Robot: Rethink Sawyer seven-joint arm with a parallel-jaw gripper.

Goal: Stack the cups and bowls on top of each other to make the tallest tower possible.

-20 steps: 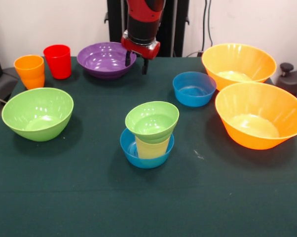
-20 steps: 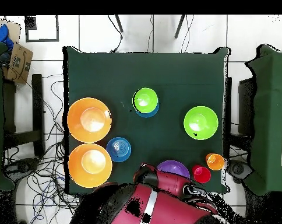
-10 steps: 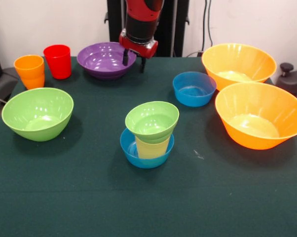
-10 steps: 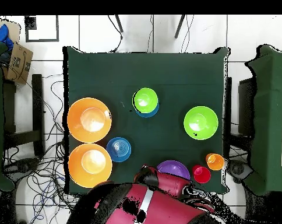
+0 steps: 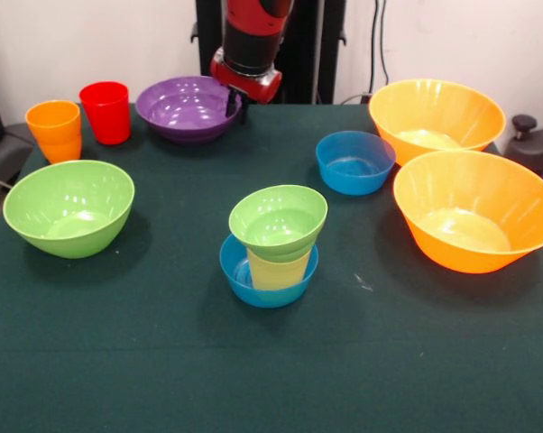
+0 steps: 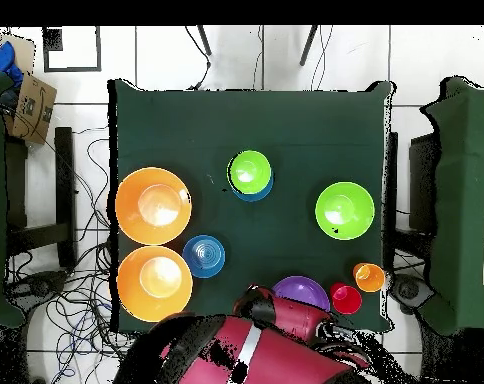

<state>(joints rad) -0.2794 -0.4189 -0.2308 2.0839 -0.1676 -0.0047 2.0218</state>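
Note:
My gripper (image 5: 234,101) hangs low at the right rim of the wide purple bowl (image 5: 183,108), at the table's far side; the overhead view shows the gripper (image 6: 258,300) beside the purple bowl (image 6: 302,293). In the middle stands the tower (image 5: 276,244): a small blue bowl (image 5: 240,271) holds a pale yellow cup (image 5: 278,269), and a small green bowl (image 5: 278,221) sits on that cup. The orange cup (image 5: 54,129) and the red cup (image 5: 105,111) stand upright at the far left.
A large green bowl (image 5: 69,206) sits at the left. A second small blue bowl (image 5: 354,161) and two very large orange bowls (image 5: 437,117) (image 5: 476,209) fill the right side. Dark green cloth covers the table (image 5: 253,379).
The gripper has drawn back and to the left, at the purple bowl's rim. The purple bowl has shifted slightly left. Everything else stays put.

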